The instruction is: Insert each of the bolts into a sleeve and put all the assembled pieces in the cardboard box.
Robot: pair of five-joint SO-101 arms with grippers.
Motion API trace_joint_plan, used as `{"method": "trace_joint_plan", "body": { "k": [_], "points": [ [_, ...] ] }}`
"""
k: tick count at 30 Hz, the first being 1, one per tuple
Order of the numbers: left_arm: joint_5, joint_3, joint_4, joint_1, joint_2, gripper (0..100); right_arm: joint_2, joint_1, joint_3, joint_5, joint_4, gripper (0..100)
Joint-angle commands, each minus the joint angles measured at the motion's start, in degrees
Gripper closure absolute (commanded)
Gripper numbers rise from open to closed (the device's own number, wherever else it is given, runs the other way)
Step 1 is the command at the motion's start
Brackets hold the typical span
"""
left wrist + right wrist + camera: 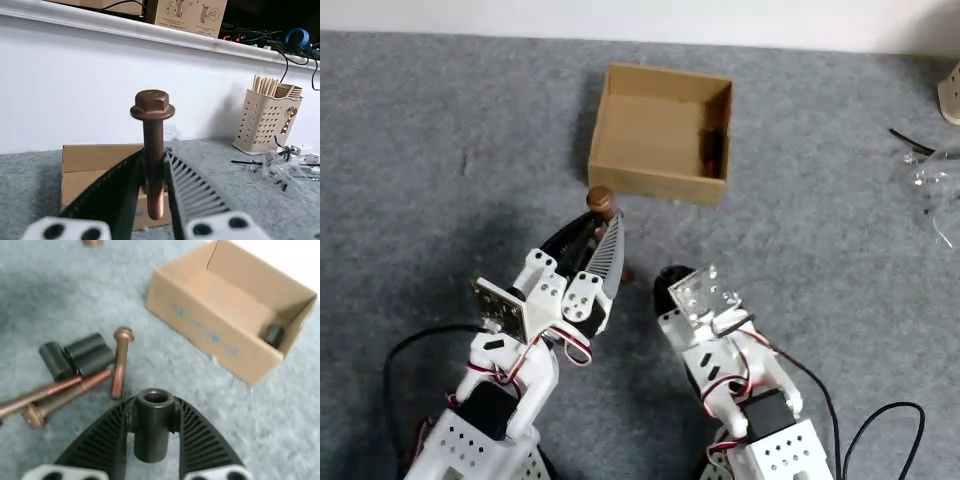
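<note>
My left gripper (603,218) is shut on a copper bolt (601,199), held upright with its hex head (152,105) above the jaws, just in front of the cardboard box (660,130). To its right, my right gripper (670,285) is shut on a black sleeve (152,425), bore facing up. On the carpet beyond it lie loose bolts (120,362) and three more black sleeves (90,355). Inside the box (225,305), a dark piece (274,333) rests against the right wall.
Grey carpet covers the table. Clear plastic and black cables (930,170) lie at the far right edge. A beige perforated holder with wooden sticks (270,120) stands by the white wall, to the right of the box (100,165).
</note>
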Motion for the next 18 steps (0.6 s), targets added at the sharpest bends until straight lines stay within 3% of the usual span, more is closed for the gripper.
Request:
{"method": "trace_joint_plan", "body": {
  "k": [1,4,9,18],
  "points": [
    [0.8,1.1,-0.3,1.5,-1.8,99,-0.9,-0.8,0.2,-0.5,-7.0,99.4],
    [1.6,1.1,-0.1,2.9,-1.8,99,-0.9,-0.8,2.5,-0.4,-10.7,99.4],
    [8.9,1.2,0.0,3.9,-1.8,99,-0.9,-0.8,5.1,-0.3,-16.5,99.4],
    [9.2,1.2,0.0,4.0,-1.8,99,-0.9,-1.0,7.3,-0.2,-19.9,99.4]
  ]
}}
